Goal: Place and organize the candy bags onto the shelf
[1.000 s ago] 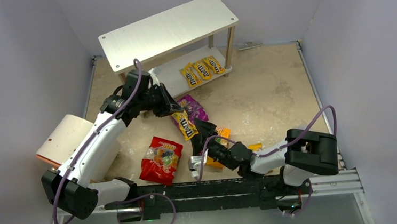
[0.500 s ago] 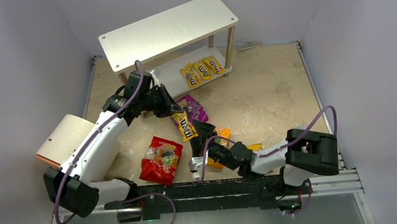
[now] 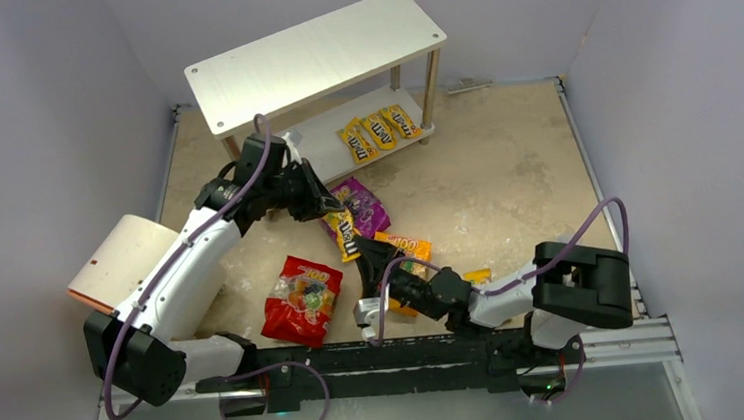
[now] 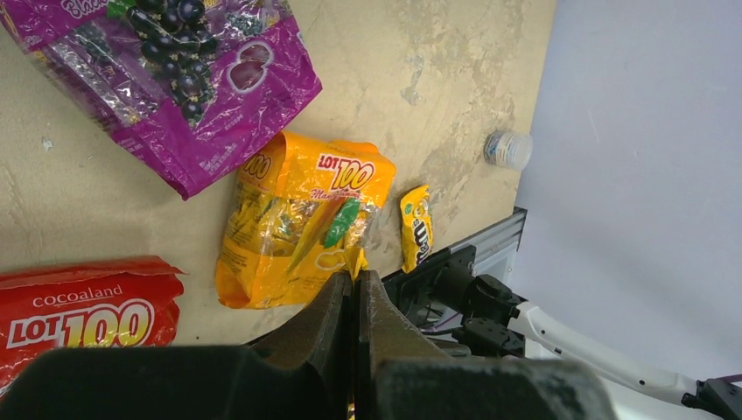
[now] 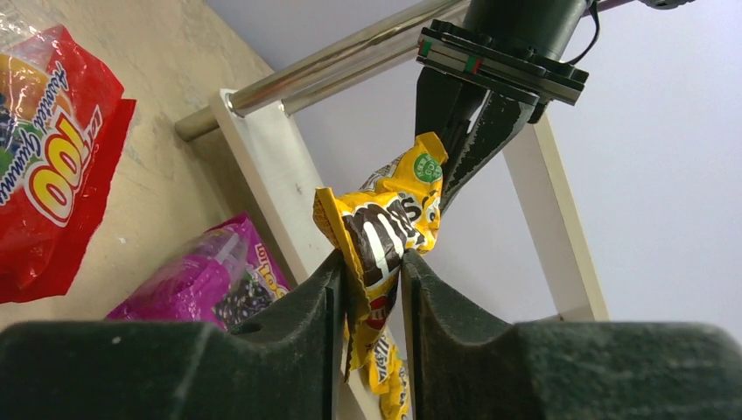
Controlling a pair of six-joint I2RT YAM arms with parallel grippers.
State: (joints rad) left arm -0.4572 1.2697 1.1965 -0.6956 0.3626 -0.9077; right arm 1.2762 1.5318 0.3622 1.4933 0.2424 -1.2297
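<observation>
Pinching the top end of a yellow M&M's packet (image 5: 385, 229), left tool (image 3: 333, 211) is clamped tight. Right tool (image 5: 367, 273) is closing on the same packet lower down, fingers (image 5: 322, 337) at both sides. Packet hangs off the table (image 3: 505, 169), in front of the shelf (image 3: 316, 54), near the purple pouch (image 3: 369, 200). Orange pouch (image 4: 297, 229) and red pouch (image 3: 302, 298) lie flat. Three more packets (image 3: 379, 129) sit on the shelf's lower board.

Plain lilac-grey walls (image 3: 38, 96) around a mottled beige tabletop (image 3: 506, 179)
</observation>
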